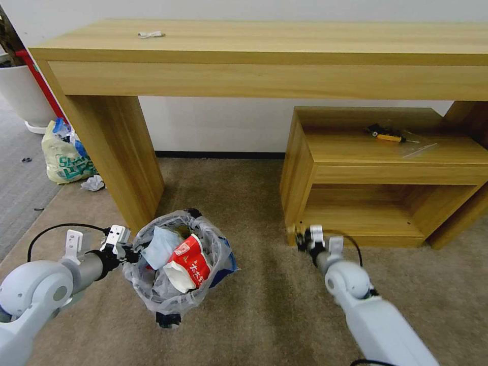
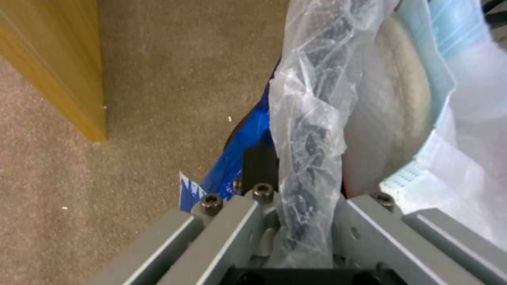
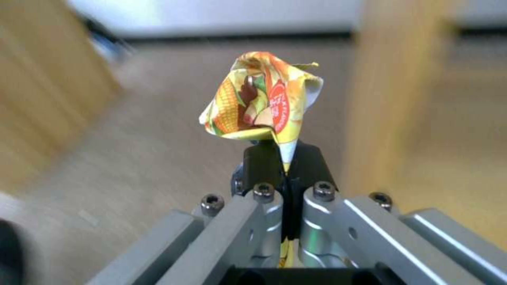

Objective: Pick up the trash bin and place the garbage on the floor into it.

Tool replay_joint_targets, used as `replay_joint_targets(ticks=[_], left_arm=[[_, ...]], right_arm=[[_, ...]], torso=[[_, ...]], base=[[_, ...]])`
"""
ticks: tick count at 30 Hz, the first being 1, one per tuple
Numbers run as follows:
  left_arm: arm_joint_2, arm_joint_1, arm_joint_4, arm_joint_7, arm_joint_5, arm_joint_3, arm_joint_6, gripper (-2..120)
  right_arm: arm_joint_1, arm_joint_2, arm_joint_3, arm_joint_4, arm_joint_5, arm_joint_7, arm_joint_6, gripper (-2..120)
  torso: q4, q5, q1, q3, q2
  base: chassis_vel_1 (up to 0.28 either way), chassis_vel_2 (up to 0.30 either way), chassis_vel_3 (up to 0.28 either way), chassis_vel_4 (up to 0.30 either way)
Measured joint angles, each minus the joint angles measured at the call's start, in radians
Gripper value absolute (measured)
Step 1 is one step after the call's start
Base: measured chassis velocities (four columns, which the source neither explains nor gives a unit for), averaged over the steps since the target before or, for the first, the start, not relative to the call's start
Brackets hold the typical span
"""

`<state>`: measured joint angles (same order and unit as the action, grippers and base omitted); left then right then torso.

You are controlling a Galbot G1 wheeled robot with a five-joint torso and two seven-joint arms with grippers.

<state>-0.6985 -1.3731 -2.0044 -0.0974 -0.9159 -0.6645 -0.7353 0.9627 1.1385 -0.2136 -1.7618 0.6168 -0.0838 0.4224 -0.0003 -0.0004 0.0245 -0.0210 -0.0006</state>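
Left gripper [image 1: 127,250] pinches the trash bin [image 1: 175,264] by its bagged rim, near left; right gripper [image 3: 285,158] – near the low shelf [image 1: 386,173] – clamps a crumpled yellow wrapper [image 3: 261,99].

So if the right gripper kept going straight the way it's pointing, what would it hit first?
Probably the carpet or the wall behind: the right gripper, shut on a yellow wrapper, points into the gap left of the low wooden shelf unit. Depth is unclear.
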Motion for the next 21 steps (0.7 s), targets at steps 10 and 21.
replay_joint_targets(ticks=[10, 21], left_arm=[[0.049, 0.106, 0.041, 0.014, -0.049, 0.096, 0.0, 0], [0.054, 0.331, 0.132, 0.042, -0.104, 0.287, 0.0, 0]], right_arm=[[-0.195, -0.058, 0.174, -0.132, 0.2, 0.089, 0.013, 0], [-0.374, -0.025, 0.332, -0.136, 0.334, 0.167, 0.076, 0]], torso=[[0.0, 0.0002, 0.0, 0.0, 0.0], [0.0001, 0.0003, 0.0, 0.0, 0.0]], base=[[0.0, 0.0, 0.0, 0.0], [0.0, 0.0, 0.0, 0.0]])
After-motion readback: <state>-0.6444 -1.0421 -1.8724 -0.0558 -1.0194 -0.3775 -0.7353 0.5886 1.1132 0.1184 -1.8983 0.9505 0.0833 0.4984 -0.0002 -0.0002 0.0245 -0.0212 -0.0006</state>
